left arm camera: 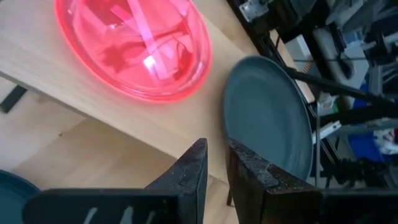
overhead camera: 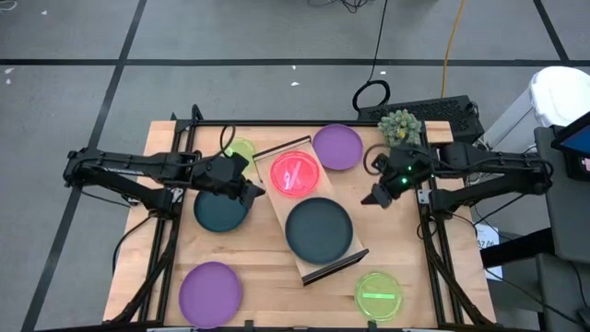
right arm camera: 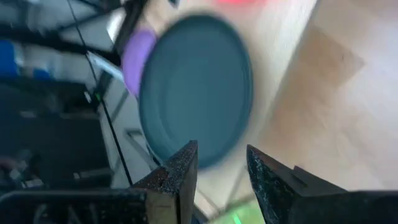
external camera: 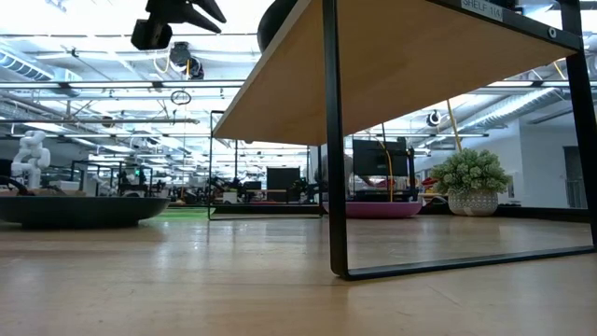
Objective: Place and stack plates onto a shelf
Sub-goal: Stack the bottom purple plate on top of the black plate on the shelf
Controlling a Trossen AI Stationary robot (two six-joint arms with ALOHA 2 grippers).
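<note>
Two plates sit on the shelf (overhead camera: 277, 205) so far: one pink-red plate (overhead camera: 295, 173) just ahead of the left claw (overhead camera: 251, 191), one dark plate (overhead camera: 319, 230) between both claws. Left claw is slightly open on nothing; right claw (overhead camera: 377, 196) hangs slightly parted, empty. Still on the table (overhead camera: 267, 286): two purple plates (overhead camera: 337, 147), two green plates (overhead camera: 379, 295), one dark teal plate (overhead camera: 219, 212). I count seven, most unstacked.

A small label on the edge of the shelf (external camera: 392, 65), at the upper right of the low view, appears to read "SHELF" followed by a number too small to make out. No other text, brand or sign is legible on the plates, arms or table.
</note>
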